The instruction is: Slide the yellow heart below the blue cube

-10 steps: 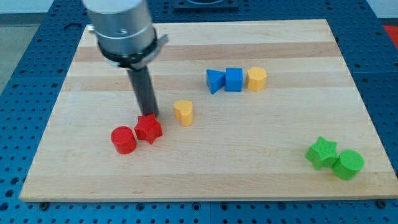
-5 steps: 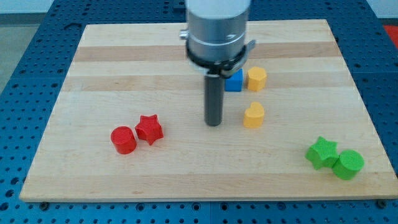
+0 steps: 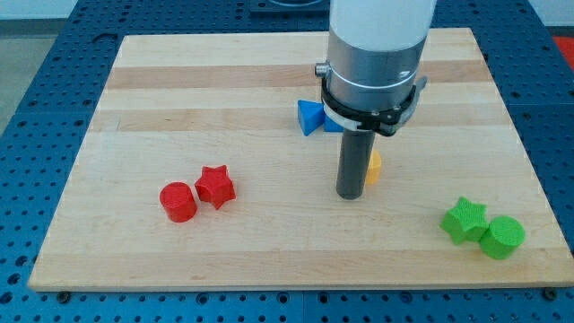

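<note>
Single camera view, raised and in front of the board (image 3: 179,260), looking down at a slant toward the view's top; the whole board fits in frame, its far edge narrower than the near edge; blue perforated table (image 3: 36,54) shows on all sides; the arm's housing (image 3: 372,54) enters from the view's top, cropped there; my tip (image 3: 350,195) stands near the centre; middle distance; no second view to share.
</note>
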